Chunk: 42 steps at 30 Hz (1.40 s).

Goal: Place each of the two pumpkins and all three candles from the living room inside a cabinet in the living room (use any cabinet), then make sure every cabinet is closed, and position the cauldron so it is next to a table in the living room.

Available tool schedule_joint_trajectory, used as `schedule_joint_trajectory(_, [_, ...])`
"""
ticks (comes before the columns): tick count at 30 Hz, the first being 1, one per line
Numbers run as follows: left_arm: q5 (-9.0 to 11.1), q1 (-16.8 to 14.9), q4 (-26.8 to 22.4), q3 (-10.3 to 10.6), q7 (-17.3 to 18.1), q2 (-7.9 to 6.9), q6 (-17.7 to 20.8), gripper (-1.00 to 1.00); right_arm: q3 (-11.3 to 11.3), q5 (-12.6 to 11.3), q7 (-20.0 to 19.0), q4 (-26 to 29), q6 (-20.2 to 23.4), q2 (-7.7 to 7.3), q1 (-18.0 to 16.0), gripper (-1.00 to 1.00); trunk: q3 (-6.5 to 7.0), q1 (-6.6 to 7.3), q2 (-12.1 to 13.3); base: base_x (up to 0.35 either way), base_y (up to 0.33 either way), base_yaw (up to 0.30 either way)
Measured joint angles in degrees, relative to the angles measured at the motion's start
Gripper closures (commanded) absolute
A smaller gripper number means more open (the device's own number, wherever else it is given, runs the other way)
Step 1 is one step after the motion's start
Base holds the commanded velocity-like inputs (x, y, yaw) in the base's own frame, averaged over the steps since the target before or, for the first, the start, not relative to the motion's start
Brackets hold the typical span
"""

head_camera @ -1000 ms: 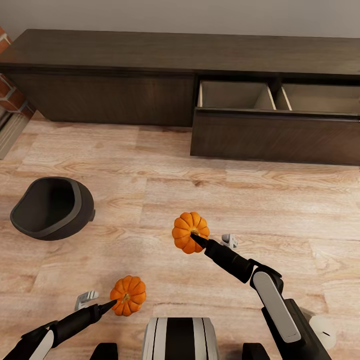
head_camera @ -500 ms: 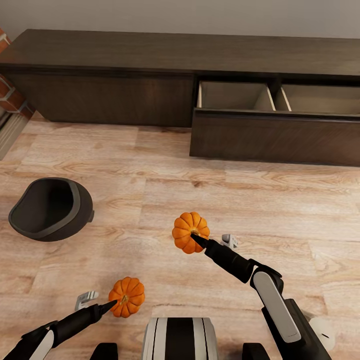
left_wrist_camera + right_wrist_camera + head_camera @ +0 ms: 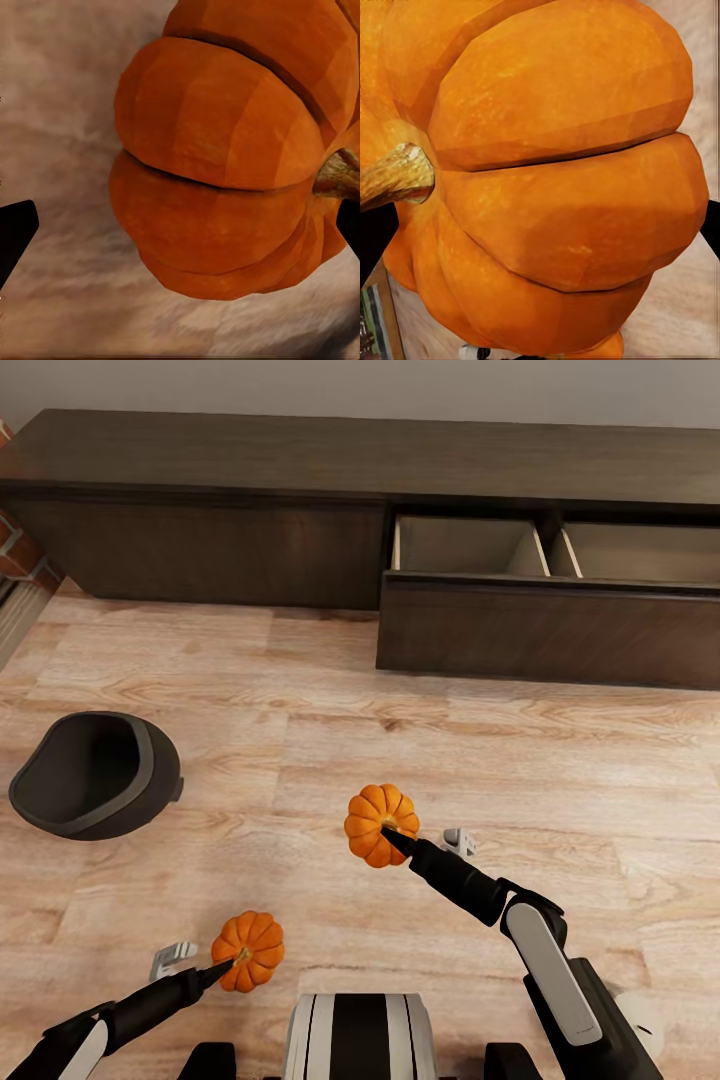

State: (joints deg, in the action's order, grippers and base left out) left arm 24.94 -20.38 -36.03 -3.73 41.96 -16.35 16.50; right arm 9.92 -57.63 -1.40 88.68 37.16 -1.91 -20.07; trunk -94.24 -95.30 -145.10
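Head view: the left gripper [image 3: 222,968] is open at a small round orange pumpkin [image 3: 250,950] low by the robot's body. The right gripper [image 3: 392,838] pinches another orange pumpkin [image 3: 376,822] held above the pale wood floor [image 3: 520,780]. A round dark grey cauldron [image 3: 95,773] lies tipped on the floor at the left. The long dark brown cabinet [image 3: 250,510] stands by the wall, its right drawer [image 3: 550,615] pulled out.
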Motion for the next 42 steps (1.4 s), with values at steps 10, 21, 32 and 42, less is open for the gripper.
schedule_joint_trajectory(10, [0.0, 0.0, 0.0, 0.0, 0.0, 0.0, 0.0, -1.0, 0.0, -0.1, 0.0, 0.0, 0.0, 0.0, 0.0, 1.0, -0.67, -0.07, 0.0, 0.0, 0.0, 0.0])
schedule_joint_trajectory(21, [0.0, 0.0, 0.0, 0.0, 0.0, 0.01, 0.0, -1.0, 0.0, -0.1, 0.0, 0.0, 0.0, -0.05, 0.0, 1.0, -0.67, -0.07, 0.0, 0.011, -0.035, 0.0])
schedule_joint_trajectory(32, [0.0, 0.0, 0.0, 0.0, 0.0, 0.0, 0.0, -1.0, 0.0, -0.2, 0.0, 0.0, 0.0, -0.17, 0.0, 1.0, -0.67, -0.07, 0.0, 0.033, -0.004, 0.0])
schedule_joint_trajectory(42, [0.0, 0.0, 0.0, 0.0, 0.0, 0.0, 0.0, -1.0, -0.1, -0.1, 0.0, 0.0, 0.0, -0.23, 0.0, 1.0, -0.67, -0.07, 0.0, 0.005, -0.004, 0.0])
